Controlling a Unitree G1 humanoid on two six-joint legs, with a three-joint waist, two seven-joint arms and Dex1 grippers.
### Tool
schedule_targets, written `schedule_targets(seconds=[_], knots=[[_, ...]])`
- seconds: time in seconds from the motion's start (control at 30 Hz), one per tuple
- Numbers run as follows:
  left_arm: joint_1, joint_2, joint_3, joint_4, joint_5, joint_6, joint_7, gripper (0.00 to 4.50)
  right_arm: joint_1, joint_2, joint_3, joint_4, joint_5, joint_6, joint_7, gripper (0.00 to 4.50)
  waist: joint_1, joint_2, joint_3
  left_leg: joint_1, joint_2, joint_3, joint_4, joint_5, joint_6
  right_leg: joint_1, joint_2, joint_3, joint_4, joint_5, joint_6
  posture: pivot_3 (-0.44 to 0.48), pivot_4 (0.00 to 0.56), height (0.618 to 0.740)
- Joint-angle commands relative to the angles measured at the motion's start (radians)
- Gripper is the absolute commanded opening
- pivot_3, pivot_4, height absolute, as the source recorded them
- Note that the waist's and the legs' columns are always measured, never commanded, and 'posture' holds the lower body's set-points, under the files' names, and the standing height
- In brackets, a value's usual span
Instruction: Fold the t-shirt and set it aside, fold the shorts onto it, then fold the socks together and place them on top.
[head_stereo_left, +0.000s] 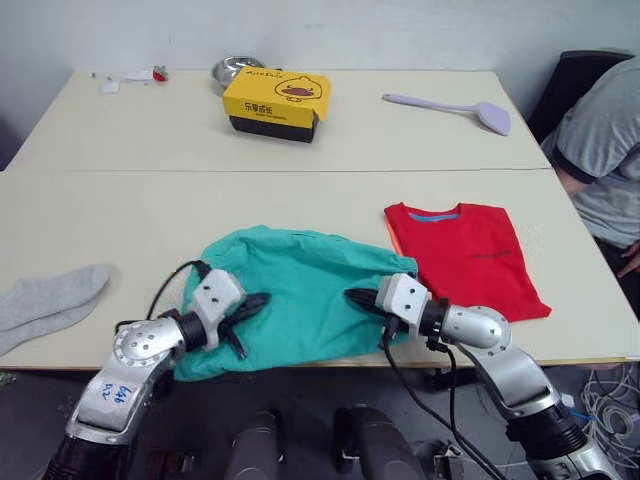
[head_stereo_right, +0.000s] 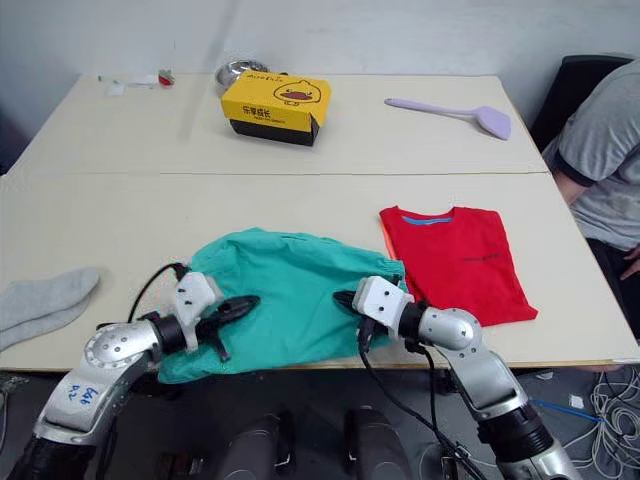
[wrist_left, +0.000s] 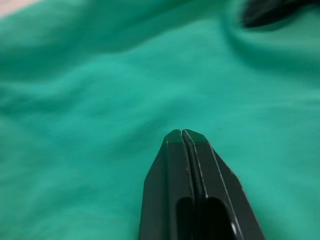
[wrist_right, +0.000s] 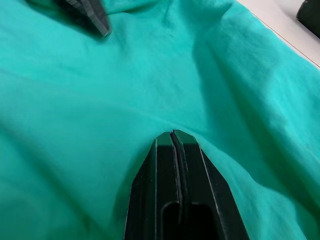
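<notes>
The t-shirt (head_stereo_left: 465, 255) lies folded at the table's right — step 1 looks done. The shorts (head_stereo_left: 290, 295) are spread, unfolded, at the near edge, with the left gripper (head_stereo_left: 256, 303) and right gripper (head_stereo_left: 358, 297) closed, pinching them. The socks (head_stereo_left: 45, 305) wait far left

Two pale beige tables (head_stereo_left: 120, 215) stand pushed together, long edges touching, a thin seam running across between them. The far table (head_stereo_left: 400, 135) meets a plain whitish wall (head_stereo_left: 400, 30). At the right sits a person (head_stereo_left: 605, 160) in a grey short-sleeved shirt, with a black chair (head_stereo_left: 570, 85) behind them. Under the near table edge the floor (head_stereo_right: 600, 395) is grey, with loose cables (head_stereo_left: 600, 400) lying at the right. The light is even and soft, with faint shadows.
</notes>
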Motion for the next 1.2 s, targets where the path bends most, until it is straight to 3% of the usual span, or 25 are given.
schedule_targets(seconds=[0.03, 0.3, 0.4, 0.53, 0.63, 0.73, 0.87, 1.03, 1.2], knots=[[-0.024, 0.015, 0.108, 0.129, 0.059, -0.111, 0.055, 0.03, 0.003, -0.006, -0.062, 0.02, 0.033, -0.05, 0.009, 0.0, -0.001, 0.0, 0.0, 0.0, 0.0, 0.0, 0.0, 0.001, 0.0, 0.0, 0.0, 0.0, 0.0, 0.0, 0.0, 0.0, 0.15, 0.74], [-0.098, -0.012, 0.197, 0.346, 0.027, -0.26, 0.044, 0.03, 0.04, 0.002, -0.119, 0.105, 0.009, -0.21, -0.031, 0.0, 0.002, -0.001, -0.001, 0.0, 0.0, 0.0, -0.001, 0.001, 0.0, 0.0, 0.0, -0.001, 0.0, 0.001, 0.0, 0.0, 0.15, 0.74], [-0.129, -0.032, 0.239, 0.305, -0.084, -0.278, -0.033, 0.03, 0.036, 0.039, -0.162, 0.066, 0.09, -0.224, -0.037, 0.0, 0.001, -0.002, -0.001, -0.001, 0.0, 0.0, -0.001, 0.001, 0.0, 0.0, -0.001, -0.001, 0.0, 0.001, 0.001, 0.0, 0.15, 0.74], [-0.133, 0.018, 0.226, 0.163, -0.258, -0.201, -0.245, 0.03, 0.026, 0.055, -0.149, -0.024, 0.212, -0.174, 0.037, 0.0, -0.004, -0.002, -0.001, -0.001, 0.0, 0.0, -0.001, 0.002, 0.0, 0.0, 0.0, -0.001, 0.001, 0.002, 0.002, 0.0, 0.15, 0.74], [-0.141, 0.057, 0.15, 0.113, -0.24, -0.152, -0.314, 0.03, 0.005, 0.06, -0.122, -0.015, 0.176, -0.156, 0.028, 0.0, -0.005, -0.001, -0.001, 0.0, 0.001, 0.0, -0.001, 0.002, -0.002, 0.0, 0.001, -0.001, 0.001, 0.002, 0.002, 0.0, 0.15, 0.74], [-0.21, 0.008, 0.055, 0.137, -0.174, -0.138, -0.284, 0.03, -0.055, 0.075, -0.084, 0.107, -0.002, -0.243, -0.059, 0.0, -0.002, -0.001, -0.001, 0.001, 0.0, 0.0, -0.001, 0.003, -0.002, 0.001, 0.0, -0.001, 0.002, 0.002, 0.002, 0.0, 0.15, 0.74], [-0.277, -0.067, -0.009, 0.237, -0.062, -0.174, -0.206, 0.03, -0.119, 0.122, -0.04, 0.229, -0.109, -0.261, -0.13, 0.0, -0.001, -0.001, -0.001, 0.001, -0.001, 0.001, -0.001, 0.005, 0.0, 0.001, 0.0, -0.001, 0.001, 0.004, 0.001, 0.0, 0.15, 0.74], [-0.271, -0.125, -0.013, 0.29, 0.0, -0.177, -0.122, 0.03, -0.115, 0.162, -0.049, 0.242, -0.119, -0.2, -0.175, 0.0, -0.004, -0.001, -0.001, -0.001, 0.001, 0.001, -0.002, 0.006, -0.004, -0.002, 0.001, 0.0, 0.001, 0.003, 0.001, 0.0, 0.15, 0.74], [-0.237, -0.142, 0.056, 0.374, 0.052, -0.192, 0.006, 0.03, -0.069, 0.13, -0.111, 0.208, -0.103, -0.138, -0.204, 0.0, -0.001, -0.002, -0.001, -0.001, 0.0, 0.001, -0.001, 0.005, -0.003, -0.001, 0.001, 0.0, 0.001, 0.002, 0.002, 0.0, 0.15, 0.74]])
